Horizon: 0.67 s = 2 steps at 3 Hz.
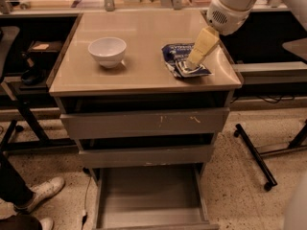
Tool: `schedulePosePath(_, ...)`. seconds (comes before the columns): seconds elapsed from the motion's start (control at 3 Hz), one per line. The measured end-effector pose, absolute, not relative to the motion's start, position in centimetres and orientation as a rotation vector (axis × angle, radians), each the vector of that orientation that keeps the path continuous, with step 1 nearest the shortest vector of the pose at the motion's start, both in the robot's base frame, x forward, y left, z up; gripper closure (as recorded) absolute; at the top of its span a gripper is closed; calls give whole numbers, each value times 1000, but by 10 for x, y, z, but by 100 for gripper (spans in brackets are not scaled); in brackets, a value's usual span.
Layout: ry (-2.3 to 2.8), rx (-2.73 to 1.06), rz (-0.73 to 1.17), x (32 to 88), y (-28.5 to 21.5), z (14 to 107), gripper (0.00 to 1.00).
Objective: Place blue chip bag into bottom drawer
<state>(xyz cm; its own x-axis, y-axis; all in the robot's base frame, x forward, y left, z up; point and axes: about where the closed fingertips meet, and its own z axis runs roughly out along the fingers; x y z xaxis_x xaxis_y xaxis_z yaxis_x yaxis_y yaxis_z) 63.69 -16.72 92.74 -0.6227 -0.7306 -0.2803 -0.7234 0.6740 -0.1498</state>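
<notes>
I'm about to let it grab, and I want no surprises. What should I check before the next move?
1. Claw on target: ok, its tip is still above the right part of the bag.
2. Bag gripped: cannot tell.
3. Bottom drawer pulled out: ok.
4. Drawer floor free where it shows: ok.
5. Bowl apart from the bag: ok, it stands well to the left.

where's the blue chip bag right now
In the camera view, the dark blue foil chip bag lies on the right side of the tan cabinet top, right of the white bowl, with the gripper over its middle.
</notes>
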Motion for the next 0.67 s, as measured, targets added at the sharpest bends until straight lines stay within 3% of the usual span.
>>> schedulePosePath(0.67,2688,-929,19,694,-140,891,0)
